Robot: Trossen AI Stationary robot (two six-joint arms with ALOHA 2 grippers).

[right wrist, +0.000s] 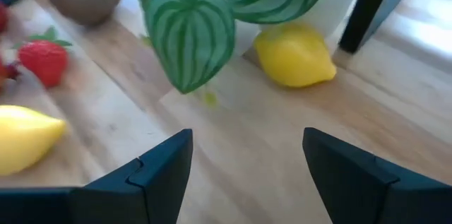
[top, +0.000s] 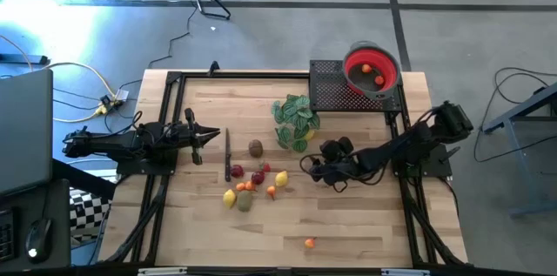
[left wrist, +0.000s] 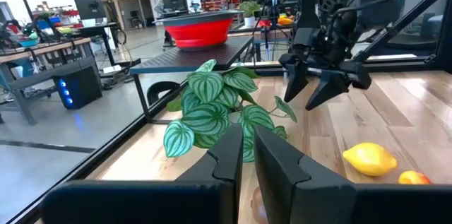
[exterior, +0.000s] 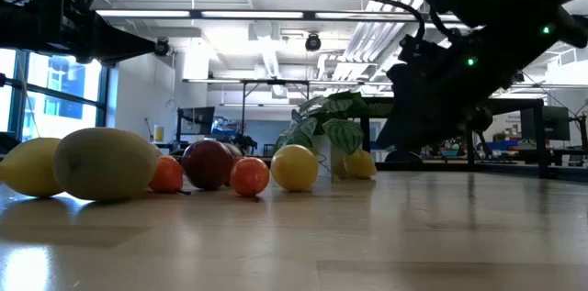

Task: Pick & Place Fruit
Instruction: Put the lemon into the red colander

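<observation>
- My right gripper (right wrist: 244, 171): fingers spread, empty; small yellow plastic lemon (right wrist: 295, 56) just ahead of the fingertips.
- My left gripper (left wrist: 244, 155): fingers closed, empty.
- No legible writing.

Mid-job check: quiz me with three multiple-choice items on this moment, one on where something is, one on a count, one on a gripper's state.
1. Where is the red bowl?
A. On the black mesh stand at the table's far right corner
B. Among the fruit at mid-table
C. Under the left gripper

2. How many fruits lie in the red bowl?
A. None
B. Two
C. Six

3. How are the right gripper's fingers?
A. Shut on a lemon
B. Shut on nothing
C. Open, holding nothing

Answers:
1 A: the high view shows it on the black mesh stand, apart from the fruit cluster.
2 B: two small orange-red pieces show inside it.
3 C: the right wrist view shows bare wood between its spread fingers, with the lemon beyond them beside the leafy plant sprig.
</observation>
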